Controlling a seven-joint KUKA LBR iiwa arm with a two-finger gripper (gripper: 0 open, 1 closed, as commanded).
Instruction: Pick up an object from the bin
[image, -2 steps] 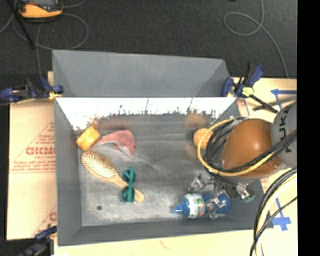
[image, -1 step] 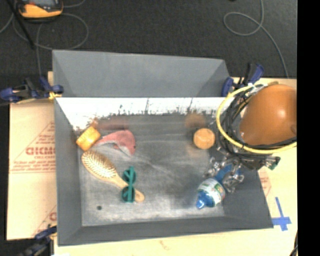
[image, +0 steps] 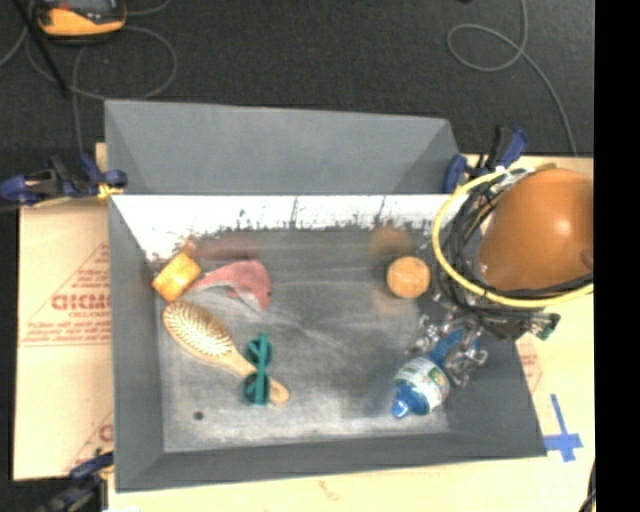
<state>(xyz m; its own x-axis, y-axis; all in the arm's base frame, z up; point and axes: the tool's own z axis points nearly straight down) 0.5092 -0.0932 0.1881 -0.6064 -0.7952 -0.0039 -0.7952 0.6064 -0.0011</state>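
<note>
Can't tell whether gripper open or closed, too cluttered under the wrist cabling. Sitting at roughly 4 o'clock in the bin, right at the 1 o'clock end of a small clear bottle with blue cap and white-green label. Touching or just above: can't tell. No confirmed grasp.

Bottle lying on its side on the floor, cap toward 7 o'clock, near the 5 o'clock corner. Probably light, rigid plastic, smooth and round, so likely to roll or squirt out under a pinch. Best to take across the body mid-label, closing square to the long axis; avoid the tapered cap end.

Further out: tan round thing at 2 o'clock, well apart from the bottle. Over at 9 o'clock: wooden hairbrush, teal plastic piece across its handle, pink soft-looking thing, orange block. None in the way.
</note>
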